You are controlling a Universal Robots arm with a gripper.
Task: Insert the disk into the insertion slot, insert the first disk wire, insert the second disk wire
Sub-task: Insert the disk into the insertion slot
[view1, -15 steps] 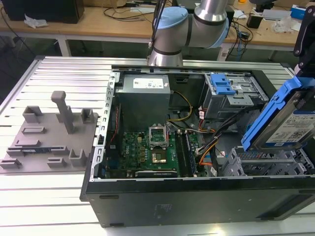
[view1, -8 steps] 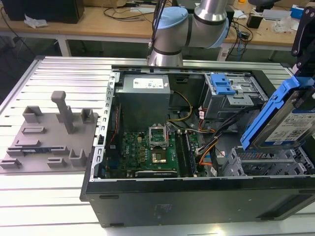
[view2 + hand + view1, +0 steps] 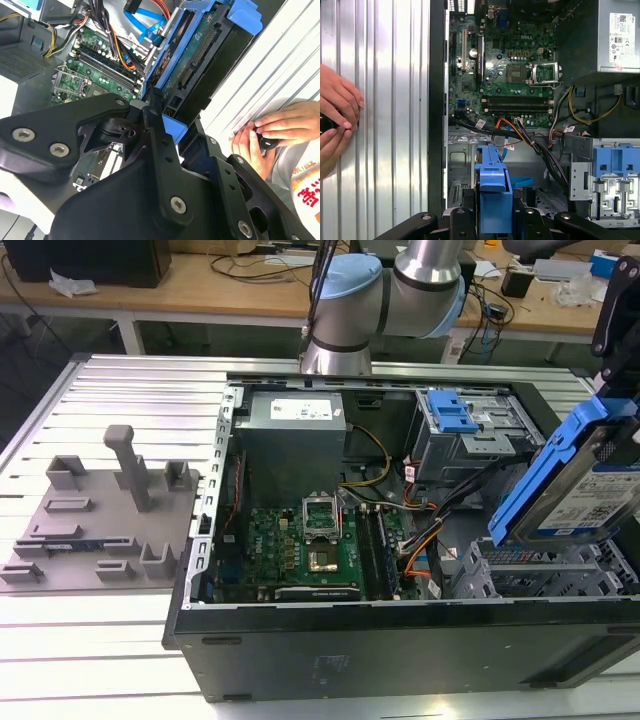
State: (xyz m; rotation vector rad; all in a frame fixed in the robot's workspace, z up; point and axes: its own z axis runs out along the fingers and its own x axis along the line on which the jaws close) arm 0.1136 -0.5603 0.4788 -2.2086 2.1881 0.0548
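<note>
Above the open computer case (image 3: pixel 400 650) on the counter (image 3: pixel 120 390), the disk (image 3: pixel 590 490) is held tilted by the tool (image 3: pixel 495 217), clamped on its blue carrier, clear of the insertion slot (image 3: pixel 520 570). A skewed approach could likely snag it on loose cables (image 3: pixel 540 150).

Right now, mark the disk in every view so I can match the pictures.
Exterior view: the disk hangs tilted at the exterior view's right, above the computer case.
Second wrist view: underside showing, green board in a blue frame.
First wrist view: edge-on, blue carrier toward the camera.
Shared landmark: the processor socket.
</note>
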